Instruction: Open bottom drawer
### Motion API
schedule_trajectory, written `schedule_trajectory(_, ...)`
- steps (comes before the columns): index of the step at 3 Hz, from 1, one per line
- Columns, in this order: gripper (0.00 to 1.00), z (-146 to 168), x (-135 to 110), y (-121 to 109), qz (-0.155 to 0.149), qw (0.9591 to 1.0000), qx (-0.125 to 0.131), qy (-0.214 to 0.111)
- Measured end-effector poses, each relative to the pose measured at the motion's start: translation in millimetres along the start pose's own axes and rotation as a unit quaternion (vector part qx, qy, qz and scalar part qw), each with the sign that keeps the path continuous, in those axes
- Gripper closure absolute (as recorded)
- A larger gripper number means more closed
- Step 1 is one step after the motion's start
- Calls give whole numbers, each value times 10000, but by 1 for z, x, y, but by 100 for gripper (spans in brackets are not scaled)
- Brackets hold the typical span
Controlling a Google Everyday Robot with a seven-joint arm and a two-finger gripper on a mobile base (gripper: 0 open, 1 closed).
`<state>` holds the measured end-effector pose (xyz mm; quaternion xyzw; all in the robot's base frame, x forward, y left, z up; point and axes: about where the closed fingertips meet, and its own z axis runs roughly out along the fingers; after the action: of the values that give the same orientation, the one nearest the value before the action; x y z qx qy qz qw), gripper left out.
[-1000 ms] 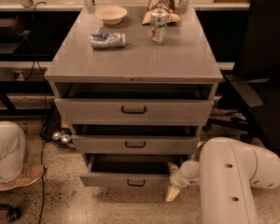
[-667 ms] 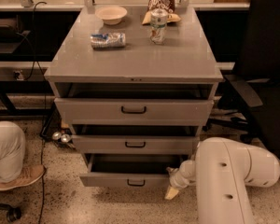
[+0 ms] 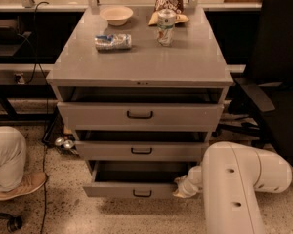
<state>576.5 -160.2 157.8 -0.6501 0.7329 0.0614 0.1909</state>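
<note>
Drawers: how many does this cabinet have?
3, stacked: top drawer, middle drawer, bottom drawer pulled out furthest. The gripper sits at the bottom drawer's right end. None seem hidden.

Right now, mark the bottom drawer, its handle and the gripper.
bottom drawer (image 3: 107,190), camera view, front panel.
handle (image 3: 142,196), camera view, bar of the black loop.
gripper (image 3: 181,187), camera view, tip, at the drawer's right front corner.

The bottom drawer (image 3: 107,190) is grey (black loop handle (image 3: 142,193)), the jaws at its right corner cream-white, the floor (image 3: 63,177) speckled.
</note>
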Motion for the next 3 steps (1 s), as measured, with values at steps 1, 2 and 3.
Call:
schedule_trajectory(1, 100, -13, 1, 14, 129, 9999, -2, 14)
schedule_trajectory(2, 100, -30, 4, 41, 426, 9991, -21, -48)
schedule_trajectory(3, 100, -30, 4, 41, 426, 9991, -22, -48)
